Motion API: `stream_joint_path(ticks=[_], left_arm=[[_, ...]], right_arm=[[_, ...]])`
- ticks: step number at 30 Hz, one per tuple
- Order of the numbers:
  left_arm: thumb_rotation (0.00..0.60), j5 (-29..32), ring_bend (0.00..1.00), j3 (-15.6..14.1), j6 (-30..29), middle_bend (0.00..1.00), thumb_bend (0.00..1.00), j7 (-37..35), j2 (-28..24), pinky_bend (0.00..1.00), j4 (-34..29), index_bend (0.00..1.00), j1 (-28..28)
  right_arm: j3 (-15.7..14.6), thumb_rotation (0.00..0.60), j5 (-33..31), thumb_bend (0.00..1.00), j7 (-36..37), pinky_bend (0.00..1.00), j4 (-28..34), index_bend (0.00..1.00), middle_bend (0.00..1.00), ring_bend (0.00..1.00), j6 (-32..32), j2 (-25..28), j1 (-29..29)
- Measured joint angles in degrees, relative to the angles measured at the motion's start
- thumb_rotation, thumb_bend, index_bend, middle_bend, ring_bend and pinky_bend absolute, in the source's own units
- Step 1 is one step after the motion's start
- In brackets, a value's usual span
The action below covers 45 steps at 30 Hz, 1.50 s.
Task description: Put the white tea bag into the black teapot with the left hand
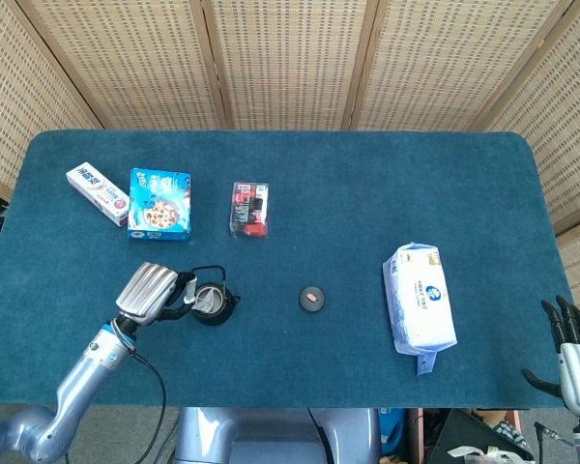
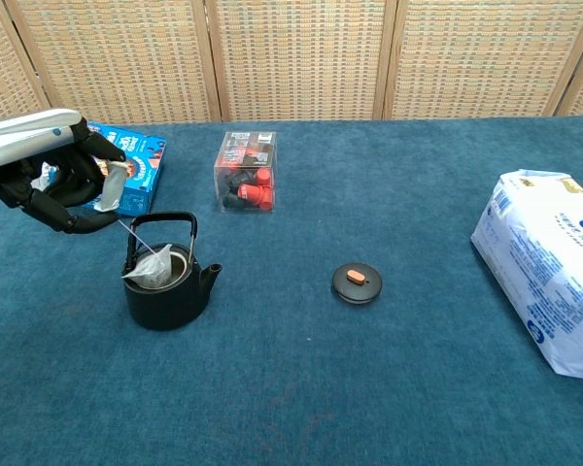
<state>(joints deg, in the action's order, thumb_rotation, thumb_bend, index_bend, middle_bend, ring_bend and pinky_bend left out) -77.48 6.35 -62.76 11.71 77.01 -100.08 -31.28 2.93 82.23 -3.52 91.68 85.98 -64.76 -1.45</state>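
Note:
The black teapot [image 2: 167, 288] stands lidless on the blue cloth at the left, seen from above as the teapot [image 1: 212, 304]. The white tea bag [image 2: 151, 270] sits in its mouth, leaning on the left rim. A thin string runs from it up to a paper tag [image 2: 108, 185] pinched by my left hand [image 2: 53, 175], which hovers up and left of the pot; in the head view the left hand [image 1: 152, 293] sits just left of the pot. My right hand [image 1: 572, 336] hangs off the table's right front corner, fingers apart, holding nothing.
The teapot's round lid [image 2: 357, 282] lies mid-table. A clear box of red items [image 2: 246, 171] and a blue biscuit box [image 2: 136, 167] stand behind the pot. A white carton [image 1: 98, 192] lies at far left. A white packet [image 2: 549, 279] lies at the right.

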Motion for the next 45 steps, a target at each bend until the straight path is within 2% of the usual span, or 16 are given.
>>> stream_joint_path(ticks=[11,17,23,35,43,45], left_arm=[[0.600,-0.7,0.78,-4.3,-1.0,0.88,0.40,0.4,0.2,0.73,1.0,0.67,2.8],[0.600,-0.5,0.78,-5.5,-2.1,0.88,0.40,2.0,0.9,0.73,1.9,0.67,4.3],[0.600,0.5,0.78,-5.6,-2.2,0.87,0.40,3.7,1.5,0.73,2.7,0.67,4.7],[0.600,1.2,0.78,-5.3,-1.7,0.87,0.40,4.9,1.7,0.73,2.7,0.55,4.6],[0.600,1.7,0.78,-4.9,-1.5,0.87,0.37,5.9,1.8,0.73,2.4,0.45,4.4],[0.600,1.7,0.78,-4.7,-1.5,0.87,0.34,6.0,1.8,0.73,2.4,0.43,4.4]], right_arm=[[-0.3,0.600,0.0,0.16,0.1,0.03,0.4,0.00,0.00,0.00,-0.4,0.0,0.0],[-0.4,0.600,0.0,0.16,0.0,0.03,0.6,0.00,0.00,0.00,-0.3,0.1,-0.1],[-0.4,0.600,0.1,0.16,-0.3,0.03,1.0,0.00,0.00,0.00,-0.3,0.2,-0.1],[-0.4,0.600,-0.3,0.16,-0.8,0.03,1.6,0.00,0.00,0.00,-0.5,0.4,-0.2],[-0.3,0.600,-0.6,0.16,-1.1,0.03,1.7,0.00,0.00,0.00,-0.7,0.5,-0.1],[-0.3,0.600,-0.6,0.16,-1.1,0.03,1.7,0.00,0.00,0.00,-0.7,0.6,-0.1]])
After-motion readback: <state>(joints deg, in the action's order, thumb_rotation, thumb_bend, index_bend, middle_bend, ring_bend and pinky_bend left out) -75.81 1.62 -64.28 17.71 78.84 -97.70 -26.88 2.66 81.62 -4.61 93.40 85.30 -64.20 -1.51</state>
